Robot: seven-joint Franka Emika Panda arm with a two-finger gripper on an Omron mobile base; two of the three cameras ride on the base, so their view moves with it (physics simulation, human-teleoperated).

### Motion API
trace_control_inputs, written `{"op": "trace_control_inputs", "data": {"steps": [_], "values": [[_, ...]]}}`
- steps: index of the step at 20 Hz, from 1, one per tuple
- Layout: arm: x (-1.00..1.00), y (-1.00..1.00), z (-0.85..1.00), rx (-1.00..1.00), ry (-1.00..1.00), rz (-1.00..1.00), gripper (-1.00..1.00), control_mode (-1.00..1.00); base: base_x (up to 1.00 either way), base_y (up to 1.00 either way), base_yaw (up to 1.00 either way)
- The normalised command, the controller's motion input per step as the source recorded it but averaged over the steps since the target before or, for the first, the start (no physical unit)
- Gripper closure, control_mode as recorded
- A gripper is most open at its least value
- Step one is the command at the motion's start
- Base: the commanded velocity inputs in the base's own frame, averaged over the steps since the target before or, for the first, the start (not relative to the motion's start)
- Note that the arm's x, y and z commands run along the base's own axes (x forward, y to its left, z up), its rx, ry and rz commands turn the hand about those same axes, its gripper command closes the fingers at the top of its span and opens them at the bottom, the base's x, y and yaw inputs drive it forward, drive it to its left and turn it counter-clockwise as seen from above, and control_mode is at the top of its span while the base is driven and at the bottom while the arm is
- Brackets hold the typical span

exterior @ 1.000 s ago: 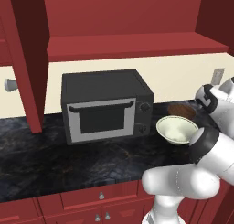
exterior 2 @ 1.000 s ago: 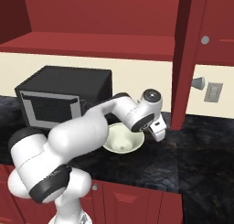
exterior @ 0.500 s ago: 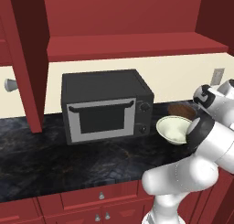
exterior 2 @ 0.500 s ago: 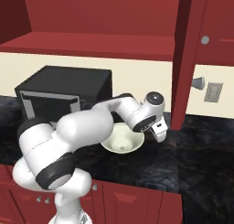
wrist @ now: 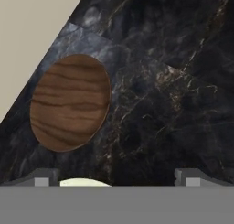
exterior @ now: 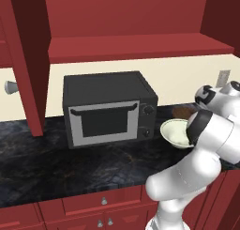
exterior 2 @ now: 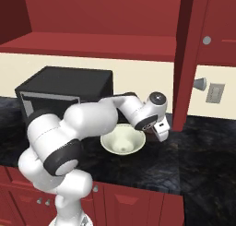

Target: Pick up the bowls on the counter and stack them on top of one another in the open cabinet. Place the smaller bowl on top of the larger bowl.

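The larger bowl (exterior: 174, 132), cream-white, stands on the black counter (exterior: 93, 163) right of the microwave, and is seen again as bowl (exterior 2: 122, 140). Just behind it lies the smaller bowl (exterior: 183, 112), dark brown; in the hand view this wood-grained bowl (wrist: 71, 102) is at left, empty, near the cream wall. My gripper (wrist: 117, 178) hovers open above bare counter (wrist: 173, 81) to the right of the brown bowl, with nothing between its fingers. A sliver of the cream bowl (wrist: 85, 182) shows at the bottom. From the right the gripper (exterior 2: 160, 131) hangs just past the cream bowl's far right rim. The open cabinet shelf (exterior: 140, 47) is overhead.
A black microwave (exterior: 108, 109) occupies the counter left of the bowls. A red cabinet door (exterior 2: 191, 59) hangs open to the right of the gripper, another door (exterior: 26, 60) to the left. Red drawers (exterior: 103, 203) run below the counter edge.
The hand has shifted a little to the right and lower, beyond the cream bowl toward the brown one. Both bowls stay where they were.
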Motion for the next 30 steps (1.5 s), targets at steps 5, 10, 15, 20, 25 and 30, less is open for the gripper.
{"op": "trace_control_inputs", "data": {"steps": [5,10,15,20,25,30], "values": [[0.2,-0.06,-0.16,0.0,0.0,0.0,-1.0,-1.0,0.0,0.0,0.0],[0.17,-0.05,-0.16,0.0,0.0,0.0,-1.0,-1.0,0.0,0.0,0.0],[0.13,-0.06,-0.14,0.01,-0.01,0.0,-1.0,-1.0,0.0,0.0,0.0],[0.14,-0.05,-0.16,0.0,-0.01,0.0,-1.0,-1.0,0.0,0.0,0.0],[0.14,-0.03,-0.16,0.0,-0.01,0.0,-1.0,-1.0,0.0,0.0,0.0],[0.07,-0.06,-0.14,0.0,-0.03,0.0,-1.0,-1.0,0.0,0.0,0.0]]}}
